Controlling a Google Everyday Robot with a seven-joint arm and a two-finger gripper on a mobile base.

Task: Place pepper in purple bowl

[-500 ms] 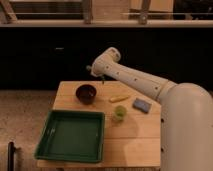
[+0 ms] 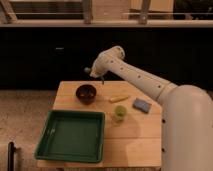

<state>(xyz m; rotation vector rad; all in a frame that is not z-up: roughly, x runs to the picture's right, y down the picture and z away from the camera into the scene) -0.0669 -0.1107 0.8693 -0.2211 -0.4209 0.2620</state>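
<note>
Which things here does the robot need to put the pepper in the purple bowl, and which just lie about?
Needed: green pepper, purple bowl, gripper in the air just behind the bowl.
Lying about: yellow item, blue sponge, green tray.

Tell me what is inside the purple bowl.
The bowl looks dark inside; nothing shows above its rim. Its bottom is in shadow, so small contents cannot be ruled out. The gripper hangs behind it.
</note>
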